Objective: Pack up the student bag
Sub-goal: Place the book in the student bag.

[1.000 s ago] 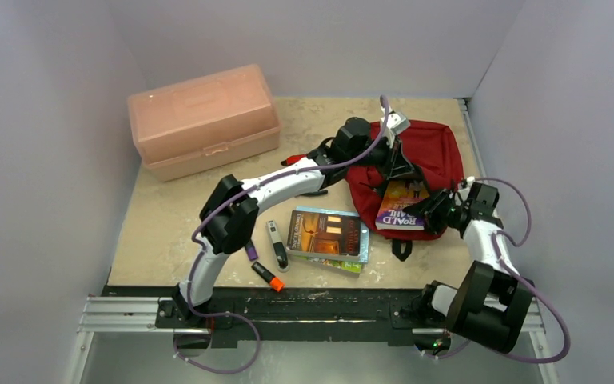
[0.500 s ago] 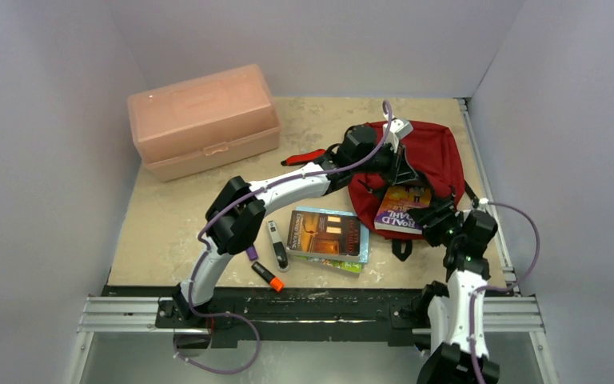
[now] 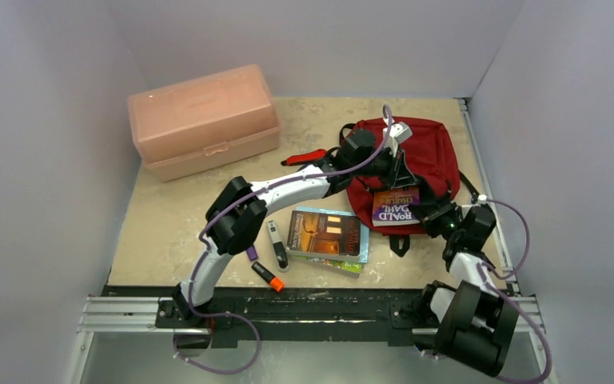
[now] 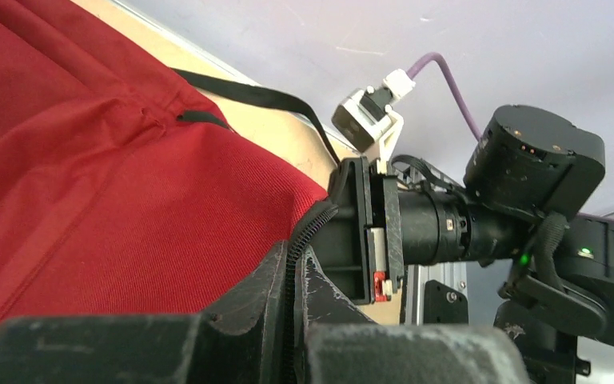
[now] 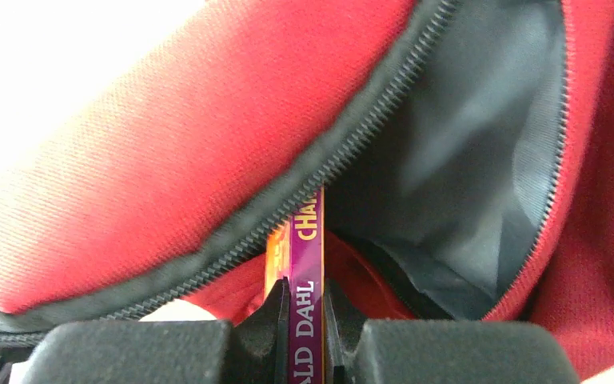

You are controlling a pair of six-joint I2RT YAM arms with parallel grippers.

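The student bag, dark red with black straps, lies at the back right of the table. My left gripper is shut on the bag's black zipper edge, holding the mouth up; its fingers pinch the zipper line. A purple Roald Dahl book pokes out of the bag's mouth, its far end inside. My right gripper is shut on this book's spine, a finger on each side. In the right wrist view the dark lining of the open bag shows beyond the book.
A pale pink lidded box stands at the back left. A blue-edged book lies on a green one at mid table. Beside them lie a grey stapler-like item, a purple marker and an orange-capped marker.
The right gripper shut on the book. The book still pokes out of the bag, and its cover still shows. The right forearm swung nearer the table's front.
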